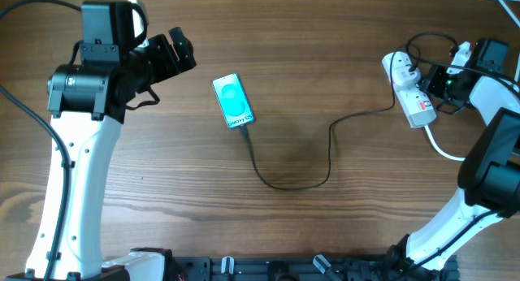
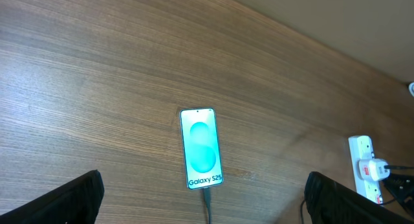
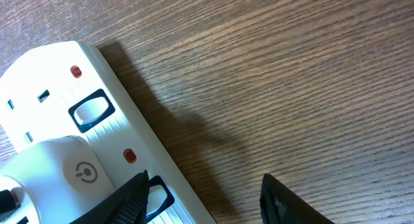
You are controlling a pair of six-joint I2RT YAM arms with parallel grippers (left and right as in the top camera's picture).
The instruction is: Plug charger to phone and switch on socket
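The phone [image 1: 233,101] lies face up on the table, light blue with a teal oval; it also shows in the left wrist view [image 2: 201,148] with "Galaxy S25" text. The thin black charger cable [image 1: 292,183] is plugged into its near end and runs right to the white socket strip [image 1: 410,90]. My left gripper [image 2: 204,201] is open, raised to the left of the phone. My right gripper [image 3: 207,195] is open at the strip [image 3: 58,120], its left finger over a rocker switch [image 3: 158,197]; a white plug [image 3: 58,175] sits in the strip.
A thick white cord [image 1: 443,147] curves from the strip toward the right arm. A second rocker switch [image 3: 92,109] and small red indicator dots [image 3: 76,71] show on the strip. More black cable loops behind the strip [image 1: 426,41].
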